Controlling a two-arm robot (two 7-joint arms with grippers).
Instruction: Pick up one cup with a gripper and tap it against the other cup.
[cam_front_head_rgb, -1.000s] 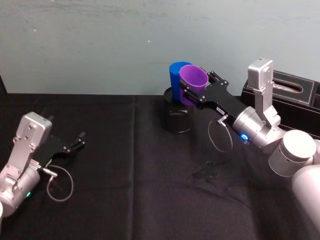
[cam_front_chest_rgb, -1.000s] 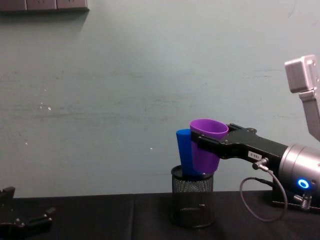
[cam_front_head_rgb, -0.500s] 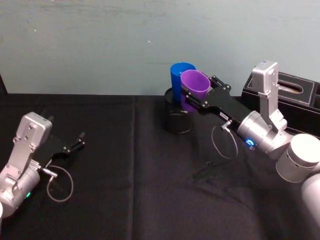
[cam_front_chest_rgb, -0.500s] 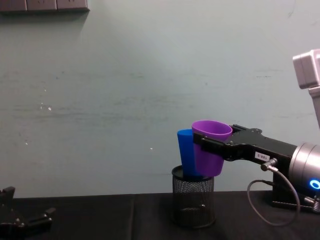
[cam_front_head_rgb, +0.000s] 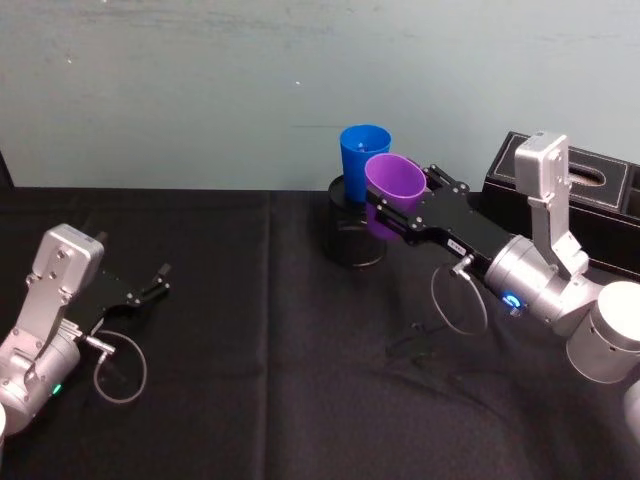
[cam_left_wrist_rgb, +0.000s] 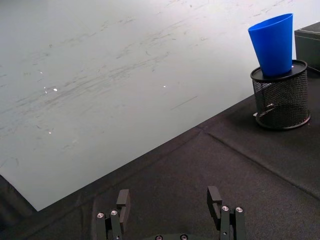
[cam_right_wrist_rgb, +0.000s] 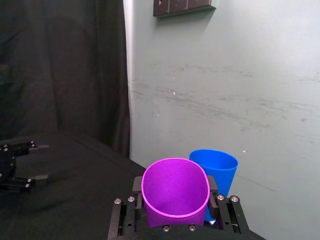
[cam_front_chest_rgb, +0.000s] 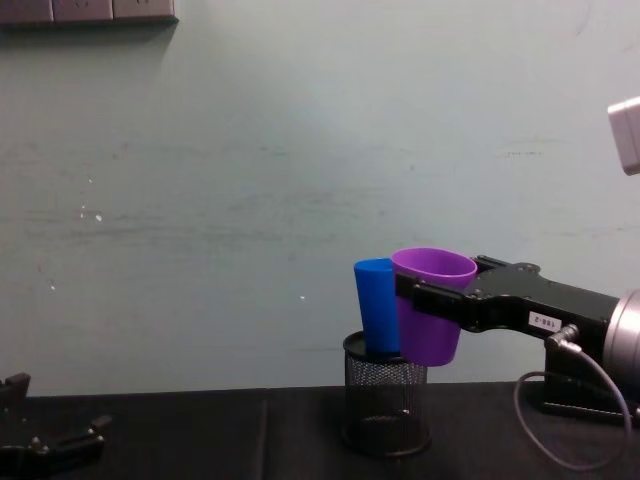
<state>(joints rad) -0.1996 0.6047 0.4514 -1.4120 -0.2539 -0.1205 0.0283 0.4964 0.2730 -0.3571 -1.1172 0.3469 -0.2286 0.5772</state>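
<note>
Purple plastic cup (cam_front_head_rgb: 393, 180) is clamped between the jaws of the right gripper (cam_front_head_rgb: 385, 205), rim up, raised clear of the counter (cam_front_head_rgb: 250, 350). It hangs just beside the blue cup (cam_front_head_rgb: 362, 152), on that cup's right side and nearer the robot; whether the two cups touch cannot be told. The blue cup stands on top of an upturned black wire-mesh pen holder (cam_front_head_rgb: 350, 240) at the far middle of the black-clothed counter. The left gripper (cam_left_wrist_rgb: 167, 200) is parked low at the left, well apart from both cups, jaws spread wide.
</note>
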